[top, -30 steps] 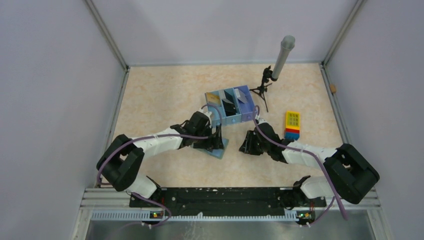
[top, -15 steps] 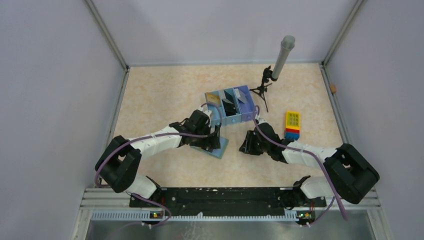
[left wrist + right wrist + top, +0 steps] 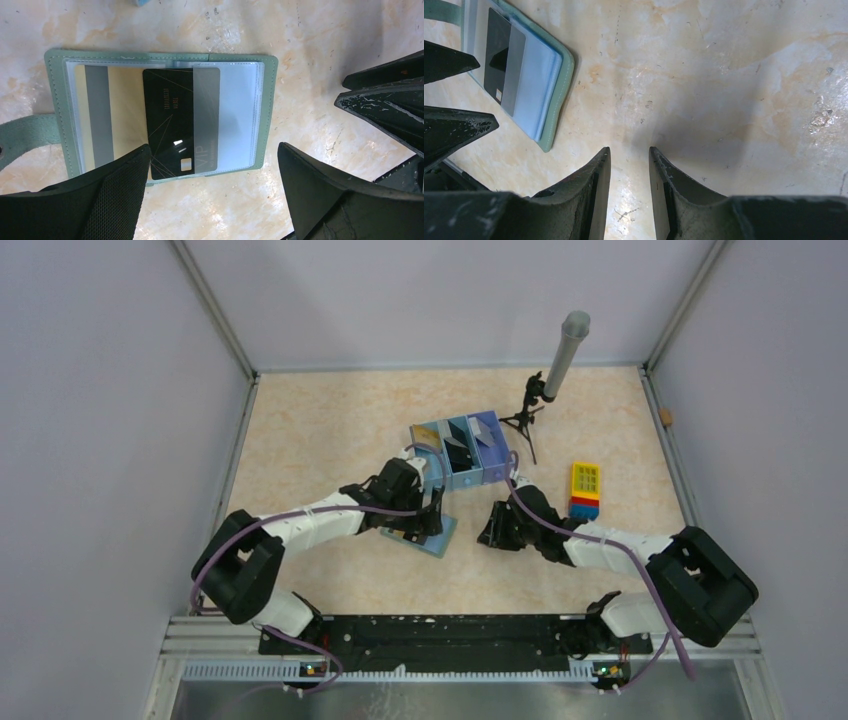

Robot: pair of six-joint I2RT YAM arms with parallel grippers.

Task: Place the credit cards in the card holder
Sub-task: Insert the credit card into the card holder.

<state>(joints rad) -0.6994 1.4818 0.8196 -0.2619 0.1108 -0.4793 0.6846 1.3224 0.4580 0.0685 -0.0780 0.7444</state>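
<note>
The card holder (image 3: 270,107) lies open on the table, grey-green rim and clear sleeves over light blue. A cream card with a grey stripe (image 3: 125,115) sits in its left panel. A black VIP card (image 3: 170,120) lies across the middle, partly over the right panel. My left gripper (image 3: 214,147) hovers over the holder's near edge, wide open and empty. In the top view the left gripper (image 3: 425,520) covers most of the holder (image 3: 440,538). My right gripper (image 3: 629,150) is just right of the holder (image 3: 551,120), low over the bare table, narrowly open and empty; it also shows in the top view (image 3: 492,532).
A blue three-compartment tray (image 3: 470,480) with cards standing in it is just behind the holder. A grey cylinder on a small black tripod (image 3: 565,355) stands at the back right. A yellow, red and blue block (image 3: 585,490) lies to the right. Walls enclose the table.
My left gripper has shifted slightly toward the far side over the card holder. The right arm has not moved.
</note>
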